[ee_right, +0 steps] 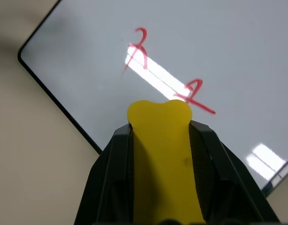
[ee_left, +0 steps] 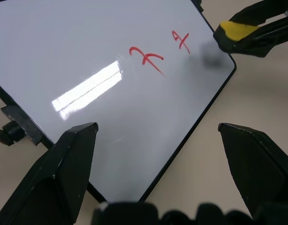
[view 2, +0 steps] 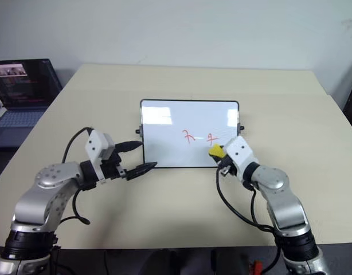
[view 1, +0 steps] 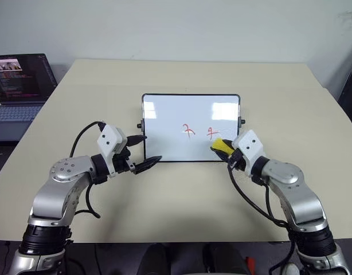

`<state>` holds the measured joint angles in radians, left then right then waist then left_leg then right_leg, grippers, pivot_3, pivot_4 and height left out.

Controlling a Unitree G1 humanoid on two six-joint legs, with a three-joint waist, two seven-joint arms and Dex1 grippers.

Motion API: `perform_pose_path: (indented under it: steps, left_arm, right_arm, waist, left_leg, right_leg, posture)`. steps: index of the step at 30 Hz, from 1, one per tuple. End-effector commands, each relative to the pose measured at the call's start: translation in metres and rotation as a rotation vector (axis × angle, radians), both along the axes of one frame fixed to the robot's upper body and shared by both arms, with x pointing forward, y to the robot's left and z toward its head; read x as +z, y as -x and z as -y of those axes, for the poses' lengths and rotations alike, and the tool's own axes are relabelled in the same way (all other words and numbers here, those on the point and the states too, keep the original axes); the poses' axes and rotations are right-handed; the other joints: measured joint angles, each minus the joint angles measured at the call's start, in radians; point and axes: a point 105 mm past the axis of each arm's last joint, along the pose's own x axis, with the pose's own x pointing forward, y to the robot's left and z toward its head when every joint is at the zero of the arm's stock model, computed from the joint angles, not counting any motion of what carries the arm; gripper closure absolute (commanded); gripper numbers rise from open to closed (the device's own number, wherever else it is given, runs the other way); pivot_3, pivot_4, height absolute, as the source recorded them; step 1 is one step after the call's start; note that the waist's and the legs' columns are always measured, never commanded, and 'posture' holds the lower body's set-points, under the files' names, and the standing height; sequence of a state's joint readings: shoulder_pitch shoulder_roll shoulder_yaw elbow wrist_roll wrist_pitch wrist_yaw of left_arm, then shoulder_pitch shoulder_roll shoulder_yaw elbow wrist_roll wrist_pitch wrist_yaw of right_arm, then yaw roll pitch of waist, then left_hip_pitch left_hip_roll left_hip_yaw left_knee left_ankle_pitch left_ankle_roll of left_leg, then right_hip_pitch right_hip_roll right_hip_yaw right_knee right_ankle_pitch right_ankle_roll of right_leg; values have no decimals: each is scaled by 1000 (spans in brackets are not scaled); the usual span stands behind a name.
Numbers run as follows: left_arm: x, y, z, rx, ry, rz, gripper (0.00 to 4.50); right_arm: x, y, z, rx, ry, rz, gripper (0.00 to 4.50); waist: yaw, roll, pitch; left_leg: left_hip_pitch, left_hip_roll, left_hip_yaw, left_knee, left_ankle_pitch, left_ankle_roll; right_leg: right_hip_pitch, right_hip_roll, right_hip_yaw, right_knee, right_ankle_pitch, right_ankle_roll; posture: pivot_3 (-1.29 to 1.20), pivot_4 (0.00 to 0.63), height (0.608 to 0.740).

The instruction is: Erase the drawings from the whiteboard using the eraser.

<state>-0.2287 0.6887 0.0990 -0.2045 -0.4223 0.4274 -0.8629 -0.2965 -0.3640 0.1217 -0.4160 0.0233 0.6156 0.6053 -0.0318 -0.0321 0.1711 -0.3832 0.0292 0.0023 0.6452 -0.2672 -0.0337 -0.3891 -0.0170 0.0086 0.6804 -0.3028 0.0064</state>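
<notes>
Mid-erase: our right end effector (view 1: 223, 146) clamps the small yellow eraser block (view 1: 224, 144) at the glossy black-framed whiteboard's (view 1: 164, 123) near right corner, left end effector (view 1: 143, 151) wide; next, sweep over two remaining red scribbled drawings (view 1: 199, 132).

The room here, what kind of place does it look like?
Probably an office or lab workspace: a plain beige table against a bare wall, an open laptop showing code-like text, and a small whiteboard propped on the table for the exercise.

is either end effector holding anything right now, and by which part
The right end effector holds the yellow eraser by its long sides, one end sticking out. The left end effector is open and holds nothing.
</notes>
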Motion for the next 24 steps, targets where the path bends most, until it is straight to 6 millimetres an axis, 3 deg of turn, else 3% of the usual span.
perform_pose_path:
  steps: [1, 6, 14, 18, 24]
  left_arm:
    - [7, 1, -2, 18, 2, 39, 0]
    - [3, 4, -2, 12, -12, 21, 0]
    - [1, 5, -1, 2, -33, 20, 0]
    - [1, 5, 0, 1, -35, 20, 0]
    - [0, 7, 2, 0, -35, 18, 0]
  right_arm:
    - [19, 3, -15, 53, -8, 66, 3227]
    - [33, -7, -45, 131, 54, 146, 3227]
    - [48, -45, -79, 138, 164, 266, 3228]
    - [39, -59, -79, 117, 221, 277, 3228]
    - [-2, -57, -67, 178, 357, 140, 3228]
  waist:
    - [1, 0, 0]
    - [-2, 0, 0]
    - [0, 0, 0]
    - [2, 0, 0]
    - [2, 0, 0]
  left_leg:
    - [0, 0, 0, 0, 0, 0]
    - [0, 0, 1, 0, 0, 0]
    - [-1, 0, 0, 1, 0, 0]
    - [-1, 0, 0, 0, 0, 0]
    - [0, 0, 0, 1, 0, 0]
  right_leg:
    - [0, 0, 0, 0, 0, 0]
    - [0, 0, 1, 0, 0, 0]
    - [0, -1, 0, 0, 0, 0]
    - [0, -1, 0, -1, 0, 0]
    - [0, -1, 0, 0, 0, 0]
  posture:
    - [0, 150, 740]
    - [0, 150, 740]
    - [0, 150, 740]
    - [0, 150, 740]
    - [0, 150, 740]
